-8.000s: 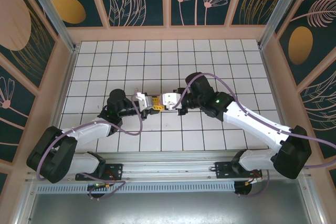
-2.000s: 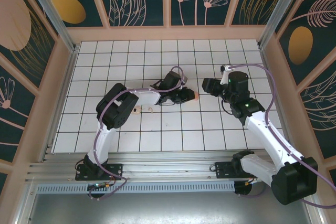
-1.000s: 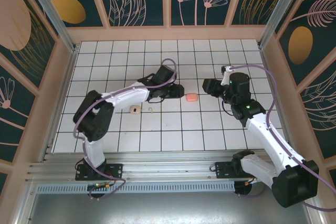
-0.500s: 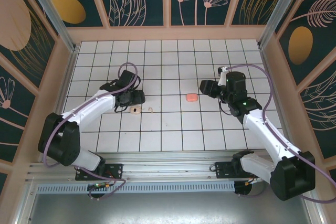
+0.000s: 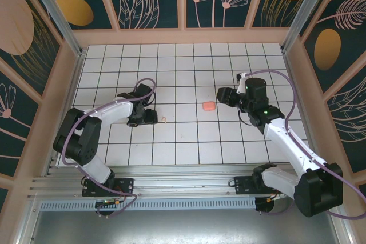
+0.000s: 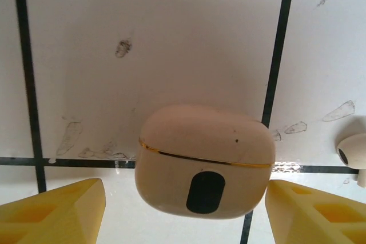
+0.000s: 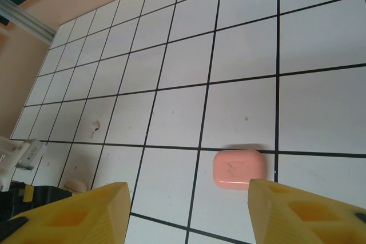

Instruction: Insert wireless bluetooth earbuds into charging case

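Wide-jawed, the left gripper [image 5: 150, 117] straddles the shut beige pebble-shaped case [image 6: 205, 167] beside a pale stemmed earbud [image 6: 351, 152]; clasping and opening it comes next, I reckon; the right gripper [image 7: 189, 210] gapes empty.

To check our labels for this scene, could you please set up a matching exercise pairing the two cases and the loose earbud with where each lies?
Things:
1. salmon-pink rounded plastic case
2. pale beige rounded plastic case with a gold seam
3. small pale beige plastic earbud

Places:
A. flanked by the yellow fingers of the open left gripper, untouched
B. loose on the white tiled tabletop, just beside the beige case
C. alone on the tabletop ahead of the open right gripper, lid closed

Pairs: 1-C, 2-A, 3-B.
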You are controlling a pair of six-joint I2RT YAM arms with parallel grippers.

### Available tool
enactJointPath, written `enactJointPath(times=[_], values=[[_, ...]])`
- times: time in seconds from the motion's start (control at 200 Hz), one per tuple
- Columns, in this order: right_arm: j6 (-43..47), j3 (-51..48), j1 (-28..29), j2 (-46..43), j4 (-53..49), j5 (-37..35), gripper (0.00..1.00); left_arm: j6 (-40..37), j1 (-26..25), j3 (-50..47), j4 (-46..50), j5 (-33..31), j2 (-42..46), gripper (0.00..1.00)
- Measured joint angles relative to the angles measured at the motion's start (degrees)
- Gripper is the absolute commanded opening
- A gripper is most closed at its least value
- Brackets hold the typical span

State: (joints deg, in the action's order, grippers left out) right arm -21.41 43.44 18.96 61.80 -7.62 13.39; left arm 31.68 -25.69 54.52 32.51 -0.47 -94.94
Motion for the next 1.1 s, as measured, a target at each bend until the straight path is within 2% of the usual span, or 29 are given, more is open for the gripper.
enactJointPath(times=[0.25,0.596,0.786,1.016,1.101], values=[[0.00,0.22,0.15,0.24,0.00,0.07,0.57,-1.09,0.00,0.00,-1.44,0.15,-2.12,0.69],[-0.02,1.16,0.22,0.68,-0.04,0.24,0.56,-2.78,0.22,2.08,0.81,-0.72,-3.74,0.51],[-0.07,1.20,0.26,2.29,0.00,2.25,0.55,-3.63,0.22,2.29,-0.02,-0.72,-3.54,0.48],[-0.63,1.88,0.26,5.07,0.15,6.10,0.55,-6.47,0.22,0.87,-2.34,-1.16,3.15,0.38],[-0.66,2.25,0.26,6.25,1.09,8.70,0.54,-8.83,0.22,-1.31,-4.04,-0.48,7.02,0.37]])
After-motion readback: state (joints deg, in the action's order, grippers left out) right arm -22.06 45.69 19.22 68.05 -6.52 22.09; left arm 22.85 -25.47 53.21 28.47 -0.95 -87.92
